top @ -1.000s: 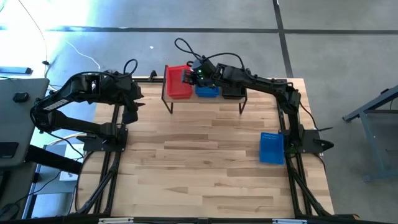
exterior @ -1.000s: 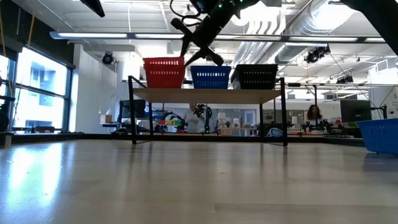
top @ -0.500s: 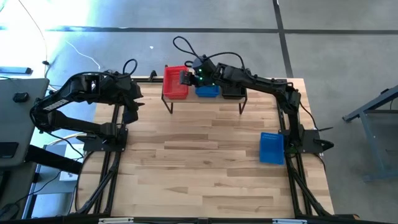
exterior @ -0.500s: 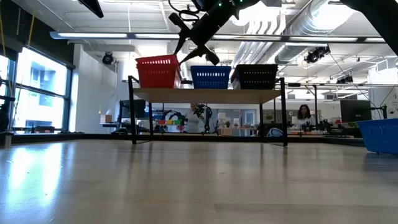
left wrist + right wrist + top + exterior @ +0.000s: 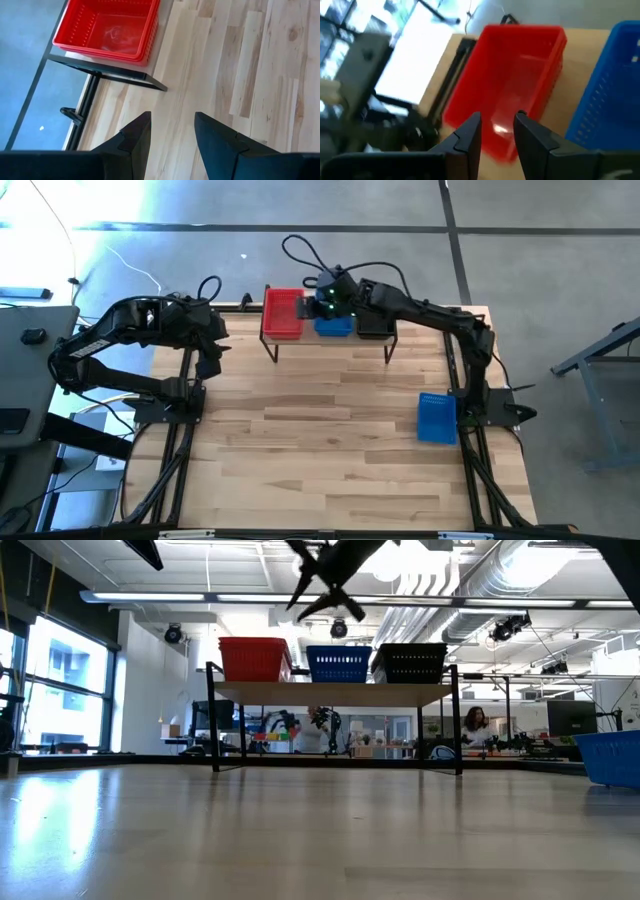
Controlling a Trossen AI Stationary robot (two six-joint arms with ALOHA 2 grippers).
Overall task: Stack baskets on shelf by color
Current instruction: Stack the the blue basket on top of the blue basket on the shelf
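Note:
On the shelf (image 5: 335, 692) at the table's far edge stand a red basket (image 5: 255, 659), a blue basket (image 5: 339, 663) and a black basket (image 5: 412, 662), side by side on their bottoms. My right gripper (image 5: 325, 585) hangs open above the gap between red and blue, clear of both; its wrist view looks down into the red basket (image 5: 510, 85) beside the blue one (image 5: 610, 85). Another blue basket (image 5: 436, 417) lies on the table at the right. My left gripper (image 5: 170, 135) waits open, raised at the table's left, and sees the red basket (image 5: 107, 30).
The shelf stands on thin black legs (image 5: 214, 720) with open space beneath. The wide wooden tabletop (image 5: 320, 440) lies between the arms. Cables (image 5: 300, 255) loop from my right arm above the shelf. The room beyond the table holds desks and a person (image 5: 474, 725).
My right gripper has slid the red basket along the shelf toward the table's left, tipping it briefly, then let go. It has risen clear and rolled about its own axis. The red basket now sits level at the shelf's left end.

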